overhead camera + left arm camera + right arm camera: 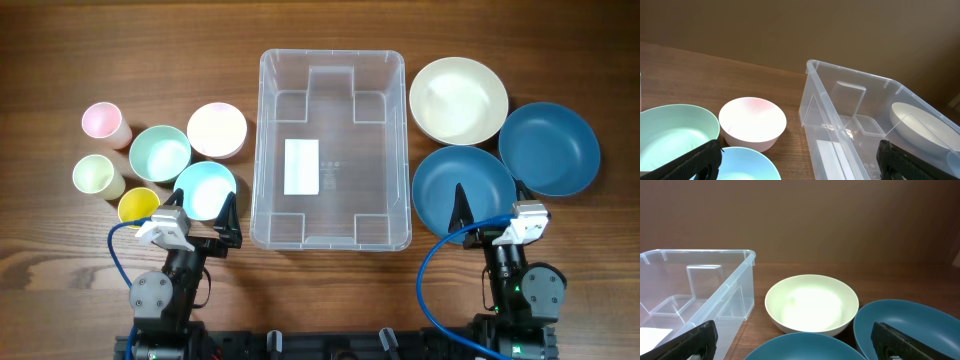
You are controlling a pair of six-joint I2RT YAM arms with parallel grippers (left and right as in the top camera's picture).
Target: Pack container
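The clear container [332, 60] stands empty mid-table, with a white label [301, 166] on its base; it also shows in the left wrist view [850, 80] and the right wrist view [715, 255]. Left of it stand a light blue bowl [205, 187], a mint bowl [160, 153], a pinkish white bowl [217, 129], and pink [102, 121], pale green [94, 174] and yellow [138, 205] cups. Right of it stand a cream bowl [458, 99] and two dark blue bowls [462, 188] [549, 147]. My left gripper [208, 222] and right gripper [490, 213] are open and empty near the front edge.
The table is brown wood [40, 250]. The arms' bases and blue cables [115, 260] sit at the front edge. A brown wall rises behind the table in both wrist views.
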